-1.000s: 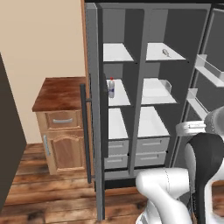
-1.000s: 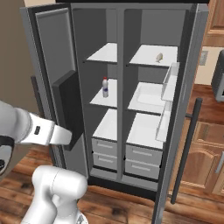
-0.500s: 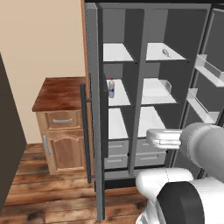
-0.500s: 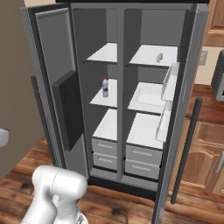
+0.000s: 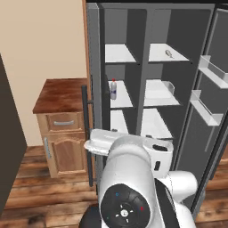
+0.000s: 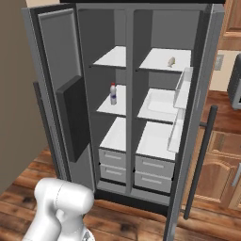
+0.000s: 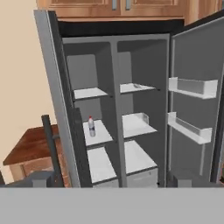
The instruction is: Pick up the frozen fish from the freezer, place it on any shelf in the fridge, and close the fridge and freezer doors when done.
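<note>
Swinging across the left base view, my arm had folded in front of the open unit; my end effector (image 7: pixel 109 183) stayed wide and empty, while the frozen fish (image 6: pixel 171 61) lay on the fridge's top shelf (image 6: pixel 164 60), doors unclosed.

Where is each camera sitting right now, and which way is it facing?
Left base view: behind the arm to its left, facing the open fridge unit; white arm in the foreground.
Right base view: behind the arm to its right, facing the same unit; arm at lower left.
Hand view: on the hand, facing the shelves; open gripper at the bottom.
Shared: bottle and frozen fish appear in all three.
</note>
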